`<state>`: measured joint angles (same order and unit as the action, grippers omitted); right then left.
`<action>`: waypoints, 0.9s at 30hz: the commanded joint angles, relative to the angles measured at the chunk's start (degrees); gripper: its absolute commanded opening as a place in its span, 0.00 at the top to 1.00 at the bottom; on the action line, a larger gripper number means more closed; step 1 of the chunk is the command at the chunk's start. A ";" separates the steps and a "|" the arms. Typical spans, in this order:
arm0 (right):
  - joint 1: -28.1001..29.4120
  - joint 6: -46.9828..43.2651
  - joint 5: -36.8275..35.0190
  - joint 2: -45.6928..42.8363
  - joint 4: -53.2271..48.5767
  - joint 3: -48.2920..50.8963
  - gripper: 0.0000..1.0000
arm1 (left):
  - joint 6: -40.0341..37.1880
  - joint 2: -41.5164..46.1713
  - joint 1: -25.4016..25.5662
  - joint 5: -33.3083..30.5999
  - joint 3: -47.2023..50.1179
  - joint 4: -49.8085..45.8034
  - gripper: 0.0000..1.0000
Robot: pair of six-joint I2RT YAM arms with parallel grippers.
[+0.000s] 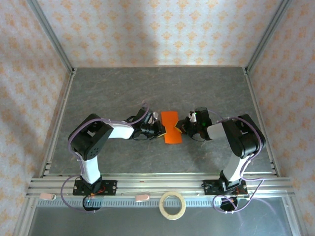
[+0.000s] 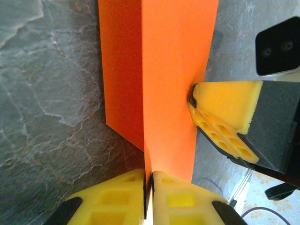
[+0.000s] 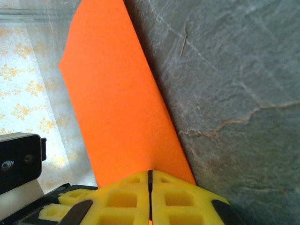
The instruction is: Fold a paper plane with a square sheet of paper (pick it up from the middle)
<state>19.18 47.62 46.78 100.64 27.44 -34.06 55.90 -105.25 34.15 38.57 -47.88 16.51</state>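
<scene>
From above, the orange paper (image 1: 171,127) lies at the middle of the grey table (image 1: 123,93), a narrow folded strip running up and down the frame. My left fingers (image 1: 160,131) meet its left edge and my right fingers (image 1: 180,127) meet its right edge, one on each side of its pinched waist. At this size I cannot read the grip itself. A pale tape ring (image 1: 173,205) sits at the bottom of the frame, on the near side of the metal rail (image 1: 147,186), well apart from the paper.

In my left wrist view, my left fingers (image 2: 149,182) sit at the bottom centre, their yellow pads pressed together with the lower end of the orange paper (image 2: 173,70) caught between them. The paper rises from there to the top of the frame as two layers, a darker flap on the left and a brighter one on the right. At the right, my right fingers (image 2: 193,101) touch the paper's right edge, and the black camera housing (image 2: 279,47) sits above them.

In my right wrist view, my right fingers (image 3: 150,186) are at the bottom centre, closed to a thin seam on the paper's near end. The orange paper (image 3: 117,103) stretches from them toward the upper left, standing tilted off the table (image 3: 234,93).
</scene>
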 commanded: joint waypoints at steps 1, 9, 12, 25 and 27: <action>-0.10 0.50 -1.05 0.05 -3.31 1.73 0.89 | 0.18 2.76 0.17 -0.70 0.34 0.51 0.90; -0.11 -5.34 0.12 -5.12 -8.12 -1.96 0.74 | -0.87 5.48 0.02 -0.16 -0.57 -0.01 0.98; -0.08 -8.44 -3.07 -9.69 -9.66 -1.29 0.65 | -2.03 6.09 -0.12 0.15 -2.35 -2.82 0.98; 15.22 -29.13 -32.39 -33.49 -12.72 9.71 0.57 | -1.83 5.47 -2.24 1.61 -3.26 -3.87 0.98; 19.26 -32.46 -36.08 -36.20 -12.19 10.51 0.56 | -2.07 5.55 -2.47 1.69 -3.36 -4.18 0.98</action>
<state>35.00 23.59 21.12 67.66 15.68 -24.58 55.00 -100.73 32.16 39.00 -49.76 13.85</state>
